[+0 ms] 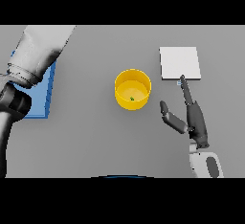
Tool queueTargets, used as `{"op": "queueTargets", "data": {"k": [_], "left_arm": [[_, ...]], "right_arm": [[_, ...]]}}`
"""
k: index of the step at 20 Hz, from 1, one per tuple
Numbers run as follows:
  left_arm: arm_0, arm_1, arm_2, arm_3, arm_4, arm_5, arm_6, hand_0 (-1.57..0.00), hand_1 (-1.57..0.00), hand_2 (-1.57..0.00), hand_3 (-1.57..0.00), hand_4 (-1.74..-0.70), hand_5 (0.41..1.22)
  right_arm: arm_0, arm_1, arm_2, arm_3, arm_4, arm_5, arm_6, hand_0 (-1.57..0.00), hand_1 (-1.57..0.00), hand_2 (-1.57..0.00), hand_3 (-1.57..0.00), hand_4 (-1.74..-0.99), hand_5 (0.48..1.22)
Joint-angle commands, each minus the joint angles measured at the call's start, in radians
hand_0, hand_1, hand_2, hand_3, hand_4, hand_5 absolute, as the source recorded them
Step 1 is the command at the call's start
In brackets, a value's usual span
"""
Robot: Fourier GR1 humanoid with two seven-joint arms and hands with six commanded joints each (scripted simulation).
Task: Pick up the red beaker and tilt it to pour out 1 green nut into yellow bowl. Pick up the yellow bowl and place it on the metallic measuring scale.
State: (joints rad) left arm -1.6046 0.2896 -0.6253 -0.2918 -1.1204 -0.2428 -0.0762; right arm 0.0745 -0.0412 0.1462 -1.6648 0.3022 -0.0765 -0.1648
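Note:
The yellow bowl [133, 89] stands on the grey table near the middle, with one small green nut [132, 98] inside it. The metallic measuring scale [179, 63] is a flat light square to the bowl's upper right. My right hand [194, 117] is open just right of the bowl and apart from it. Its fingers [185, 88] stretch up to the scale's front edge and its thumb [170, 115] points toward the bowl. My left arm [36, 55] rises along the left side and its hand is out of view. No red beaker shows.
A blue tray [42, 96] lies at the left, partly hidden behind my left arm. Bare grey table [95, 141] lies in front of the bowl.

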Motion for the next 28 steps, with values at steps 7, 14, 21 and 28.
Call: {"op": "queueTargets", "data": {"k": [7, 14, 21, 28], "left_arm": [[0.114, 0.189, 0.315, 0.069, 0.297, 0.158, 0.145, -1.57, -1.57, -1.57, -1.43, -1.74, 1.221], [0.370, 0.283, 0.526, -0.006, 0.548, 0.314, 0.297, -1.57, -1.57, -1.57, -1.46, -1.74, 1.221], [0.693, 0.265, 0.609, -0.362, 0.730, 0.379, 0.475, -1.57, -1.57, -1.57, -1.46, -1.74, 1.221], [0.969, 0.213, 0.617, -0.697, 0.798, 0.459, 0.566, -1.57, -1.57, -1.57, -1.50, -1.74, 1.221]], "right_arm": [[-0.013, 0.011, -0.015, 0.014, -0.050, 0.016, 0.001, 0.00, 0.00, 0.00, 0.00, -1.012, 0.659], [-0.026, -0.004, -0.007, 0.018, -0.018, 0.006, 0.014, 0.00, 0.00, 0.00, 0.00, -1.048, 0.652], [-0.009, -0.022, 0.003, -0.002, 0.015, 0.001, 0.021, 0.00, 0.00, 0.00, 0.00, -1.035, 0.650], [-0.003, -0.024, -0.005, 0.011, -0.012, 0.019, 0.005, 0.00, 0.00, 0.00, 0.00, -1.005, 0.647]]}}
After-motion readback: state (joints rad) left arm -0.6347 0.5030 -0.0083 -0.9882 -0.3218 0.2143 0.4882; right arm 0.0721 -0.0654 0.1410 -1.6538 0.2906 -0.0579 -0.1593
